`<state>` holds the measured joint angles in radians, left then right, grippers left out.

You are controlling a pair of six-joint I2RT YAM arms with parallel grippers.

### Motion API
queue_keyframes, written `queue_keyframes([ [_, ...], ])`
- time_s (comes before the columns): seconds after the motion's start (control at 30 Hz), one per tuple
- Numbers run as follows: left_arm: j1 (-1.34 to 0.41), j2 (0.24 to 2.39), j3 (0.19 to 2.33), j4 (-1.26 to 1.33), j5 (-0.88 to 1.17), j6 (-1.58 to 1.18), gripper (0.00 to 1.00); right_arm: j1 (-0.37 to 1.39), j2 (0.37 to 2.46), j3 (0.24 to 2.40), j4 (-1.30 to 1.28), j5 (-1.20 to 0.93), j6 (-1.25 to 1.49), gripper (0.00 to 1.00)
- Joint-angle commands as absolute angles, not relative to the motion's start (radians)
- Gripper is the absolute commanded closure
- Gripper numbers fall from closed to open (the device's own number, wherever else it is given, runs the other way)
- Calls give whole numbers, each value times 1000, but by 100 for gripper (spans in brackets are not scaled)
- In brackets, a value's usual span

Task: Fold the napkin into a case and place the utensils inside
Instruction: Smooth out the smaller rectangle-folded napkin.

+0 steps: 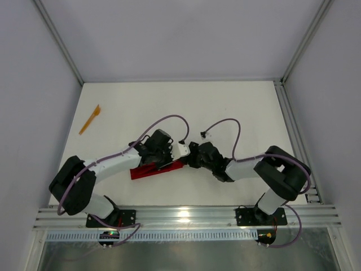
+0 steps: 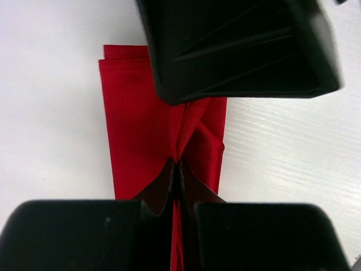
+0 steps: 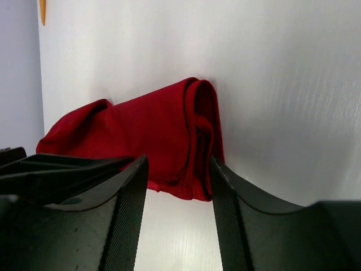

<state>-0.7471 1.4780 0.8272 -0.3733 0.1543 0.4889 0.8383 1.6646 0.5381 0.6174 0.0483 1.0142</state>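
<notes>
my left claw is pinched right down on a raised pleat of the napkin, tips meeting with only red cloth between them. my right claw stands parted, a finger on either side of the napkin's rolled end, and as far as i can tell it is not clamping it. the napkin lies as a long narrow folded strip on the white table, toward the near edge, right between my two wrists.

this cloth is light, soft and limp. i judge it will hold no crease by itself and its layers will slide over each other. a pinch in the middle only bunches it into a ridge, as under my left tips. better, i think, to take it at a folded edge or corner, catching every layer, with the other claw pinning the rest flat.

the overhead view shows one orange utensil whole, lying at the back left, well apart from the napkin. i see only that one piece. the left wrist view shows the stacked layers at the strip's far end. the right wrist view, from low down, shows how thick and loosely rolled the end is, which my arms hide from above.
</notes>
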Motion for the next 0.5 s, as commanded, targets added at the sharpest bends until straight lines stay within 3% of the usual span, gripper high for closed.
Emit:
queue_keyframes([
  [0.0,-752,1419,848,-374,166,445,100,845,1543,509,591,60,872,48],
  [0.17,-752,1399,854,-364,147,420,100,845,1422,414,671,42,776,47],
  [0.47,-749,1404,897,-393,126,385,100,897,1466,379,934,-109,661,92],
])
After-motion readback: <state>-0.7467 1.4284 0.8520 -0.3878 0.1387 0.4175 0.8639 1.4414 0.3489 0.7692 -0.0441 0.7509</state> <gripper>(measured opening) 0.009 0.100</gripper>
